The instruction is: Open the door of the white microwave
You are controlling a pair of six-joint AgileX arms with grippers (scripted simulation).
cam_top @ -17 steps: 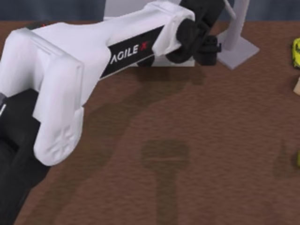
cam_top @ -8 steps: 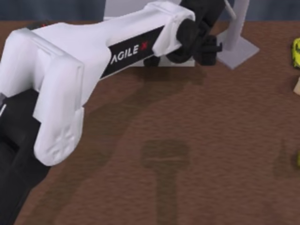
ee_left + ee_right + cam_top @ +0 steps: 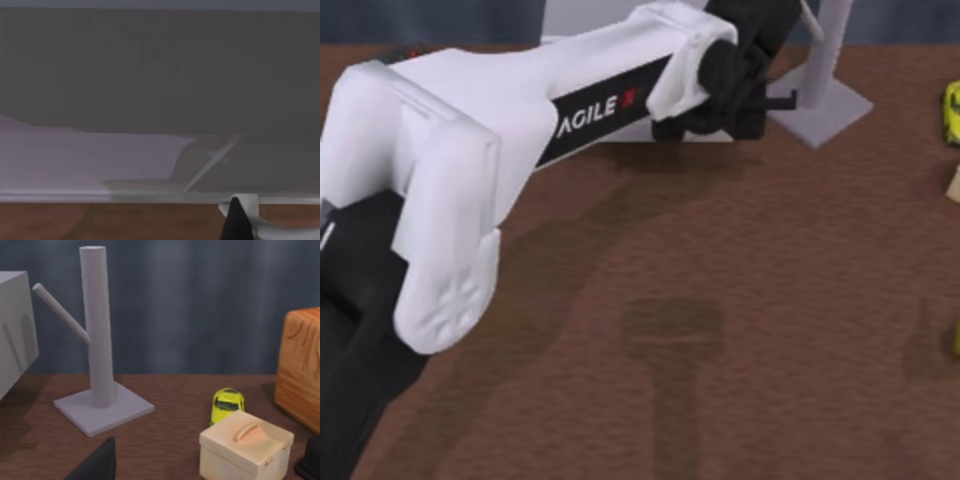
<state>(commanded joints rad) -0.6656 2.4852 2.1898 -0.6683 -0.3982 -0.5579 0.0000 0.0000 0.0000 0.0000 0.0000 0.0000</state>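
The white microwave stands at the table's far edge, mostly covered by my left arm in the top view. Its side also shows in the right wrist view as a pale box. My left gripper is right at the microwave's front, near its right end. The left wrist view is filled by the door and its grey window, seen from very close. A small white piece sits at the door's lower edge. My right gripper is open over the table's right part and holds nothing.
A grey stand with a square base is just right of the microwave. A yellow toy car, a cream box with a handle and a wooden block lie at the table's right.
My left gripper has turned and shifted slightly toward the microwave's front. A thin black part now sticks out toward the stand. Nothing else moved.
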